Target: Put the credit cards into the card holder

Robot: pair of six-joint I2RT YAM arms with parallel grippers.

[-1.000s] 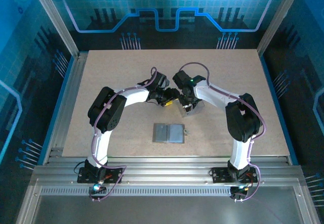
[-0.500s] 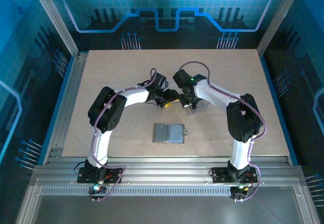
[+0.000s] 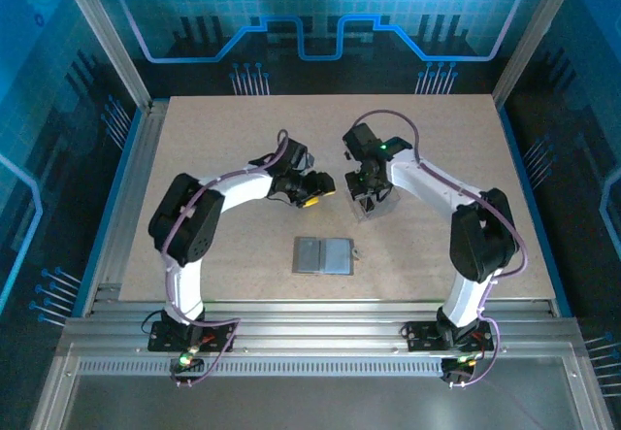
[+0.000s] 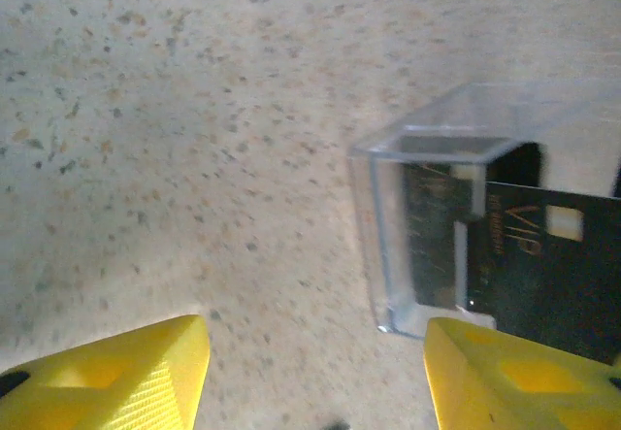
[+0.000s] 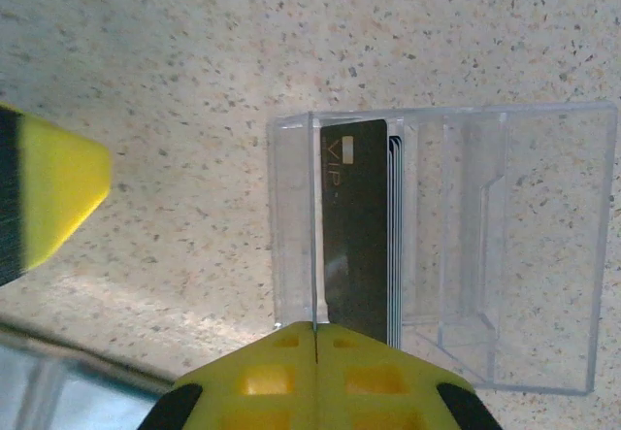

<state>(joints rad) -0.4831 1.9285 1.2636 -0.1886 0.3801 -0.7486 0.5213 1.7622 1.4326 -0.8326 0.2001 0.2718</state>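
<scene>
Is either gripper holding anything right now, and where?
Left gripper open, empty. Right gripper shut at the wall of the clear box beside the black card; hold cannot be told.

Left end effector (image 4: 312, 341) spread, right end effector (image 5: 315, 329) apparently clamped together

Table (image 3: 223, 129): pale speckled board, matt and finely grained. Clear rectangular box (image 5: 505, 246): transparent plastic, smooth and glossy, with bright reflections along its edges. Black rectangular card (image 5: 354, 226): thin plastic, smooth, with a soft sheen and gold lettering. Flat grey-silver card holder (image 3: 322, 254): metallic-looking, with a satin finish. Yellow fingers (image 4: 107, 377) of the left gripper (image 4: 315, 372): moulded plastic, matt, faintly textured. Frame rails (image 3: 291, 325): ribbed bare metal, dull silver.
</scene>
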